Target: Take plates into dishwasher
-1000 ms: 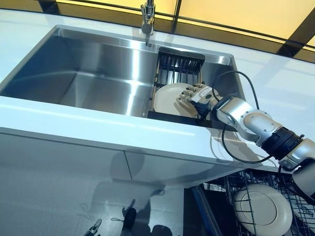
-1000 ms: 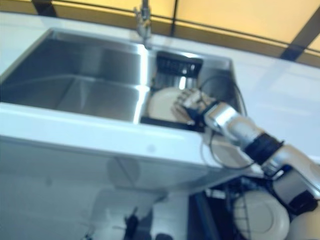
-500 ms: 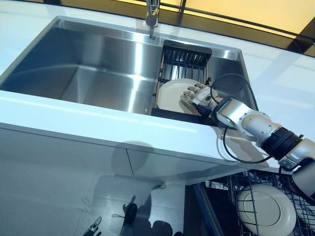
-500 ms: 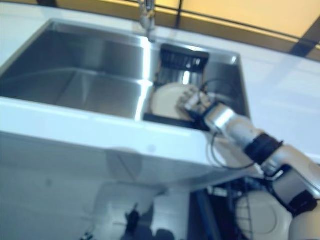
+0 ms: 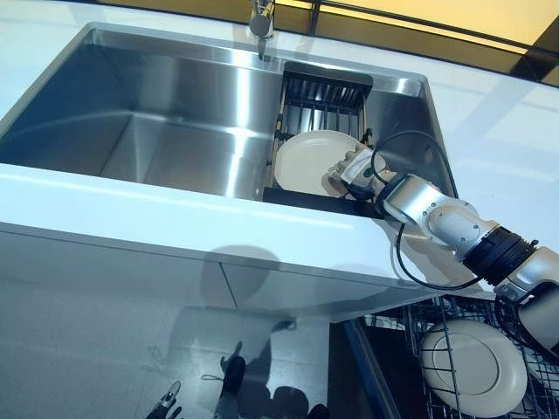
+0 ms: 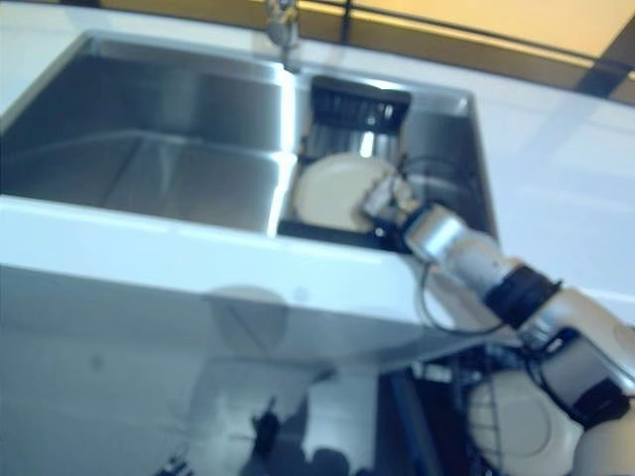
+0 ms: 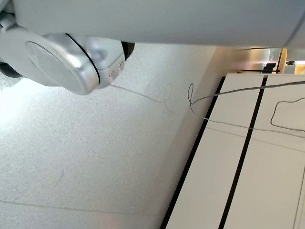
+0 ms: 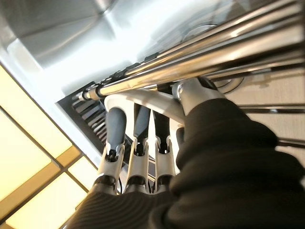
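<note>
Right hand (image 5: 349, 172) reaches over the counter's edge into the sink's drying rack, and its fingers (image 8: 116, 125) lie over one face of the white plate (image 5: 307, 161) while the thumb (image 8: 194, 93) presses the other side at the rim, so the hand is clamped on that plate. The plate leans upright in the black wire rack (image 5: 320, 100) at the right end of the sink, still seated there as far as the head views show. The left hand shows only its fingertips at the bottom edge of the head views; its wrist camera looks only at floor and a cabinet front.

Nearest the robot, at lower right, the pulled-out dishwasher basket (image 5: 419, 325) already holds one white plate (image 5: 473, 367) lying among its wires, so at least one plate looks loaded. Just beyond it runs the white countertop (image 5: 175, 214), then the stainless sink basin (image 5: 166, 131), whose large left part is bare. The chrome faucet (image 5: 260, 17) stands at the far edge, with a yellow wall behind it.

By my judgement the task is partly done: one plate is in the basket, and the gripped one must yet be lifted clear of the rack, carried back over the counter and lowered into the basket. I cannot tell whether other plates remain behind it.
</note>
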You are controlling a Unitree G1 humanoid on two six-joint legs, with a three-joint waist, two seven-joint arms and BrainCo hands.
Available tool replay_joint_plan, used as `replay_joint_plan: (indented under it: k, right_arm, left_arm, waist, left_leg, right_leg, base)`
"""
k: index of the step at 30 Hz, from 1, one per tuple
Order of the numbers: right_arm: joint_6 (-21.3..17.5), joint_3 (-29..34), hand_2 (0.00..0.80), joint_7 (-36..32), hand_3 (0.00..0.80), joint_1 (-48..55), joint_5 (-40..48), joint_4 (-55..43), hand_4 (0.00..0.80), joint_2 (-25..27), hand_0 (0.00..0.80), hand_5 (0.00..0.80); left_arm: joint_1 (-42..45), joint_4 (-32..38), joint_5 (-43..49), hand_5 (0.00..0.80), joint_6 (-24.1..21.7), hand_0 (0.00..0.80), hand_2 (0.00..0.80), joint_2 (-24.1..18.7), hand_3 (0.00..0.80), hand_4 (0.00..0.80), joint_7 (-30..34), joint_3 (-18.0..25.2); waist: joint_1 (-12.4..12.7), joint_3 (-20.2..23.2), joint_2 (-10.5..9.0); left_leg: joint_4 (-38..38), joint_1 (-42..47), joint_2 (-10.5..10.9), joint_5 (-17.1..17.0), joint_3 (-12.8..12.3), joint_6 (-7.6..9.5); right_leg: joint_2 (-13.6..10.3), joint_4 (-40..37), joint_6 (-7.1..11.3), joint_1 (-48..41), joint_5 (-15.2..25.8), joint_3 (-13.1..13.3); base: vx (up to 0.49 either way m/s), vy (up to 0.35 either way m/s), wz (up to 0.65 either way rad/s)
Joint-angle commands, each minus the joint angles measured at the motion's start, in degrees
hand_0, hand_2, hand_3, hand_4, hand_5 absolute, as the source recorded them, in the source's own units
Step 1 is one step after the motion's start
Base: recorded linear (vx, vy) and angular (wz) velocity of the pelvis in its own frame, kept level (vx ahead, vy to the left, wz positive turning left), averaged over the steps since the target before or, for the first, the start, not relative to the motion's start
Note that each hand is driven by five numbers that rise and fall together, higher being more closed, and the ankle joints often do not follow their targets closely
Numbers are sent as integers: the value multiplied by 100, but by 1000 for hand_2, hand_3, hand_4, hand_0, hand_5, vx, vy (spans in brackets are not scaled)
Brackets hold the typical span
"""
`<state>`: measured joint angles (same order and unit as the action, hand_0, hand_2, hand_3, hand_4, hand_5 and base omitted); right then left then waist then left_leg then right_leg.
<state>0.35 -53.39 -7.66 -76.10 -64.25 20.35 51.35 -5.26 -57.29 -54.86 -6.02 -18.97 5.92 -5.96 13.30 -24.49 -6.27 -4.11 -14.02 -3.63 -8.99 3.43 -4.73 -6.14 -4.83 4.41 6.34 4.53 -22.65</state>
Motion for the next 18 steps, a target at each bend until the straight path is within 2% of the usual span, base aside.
replay_joint_plan:
  k: [1,4,18]
  right_arm:
    - [222,-192,800,159,800,-130,-145,209,800,135,800,800]
    - [405,-128,800,402,800,-169,-136,257,800,185,800,800]
    - [418,-27,800,817,800,-364,-134,184,800,566,800,800]
  left_arm:
    - [-46,128,-73,0,-172,0,0,72,0,0,83,-114]
    - [-39,117,7,0,-168,0,0,79,0,0,52,-121]
    - [19,77,87,0,-140,0,0,48,0,0,-25,-105]
  waist:
    - [164,-214,-4]
    - [146,-147,-11]
    - [31,45,-41]
  left_leg:
    - [-89,-154,370,168,-174,355]
    - [-89,-125,359,191,-201,355]
    - [-89,42,315,267,-284,350]
  right_leg:
    - [-303,340,348,348,182,-94]
    - [-300,330,352,321,176,-96]
    - [-264,294,357,194,164,3]
  base:
    - [0,0,0]
    - [0,0,0]
    - [0,0,0]
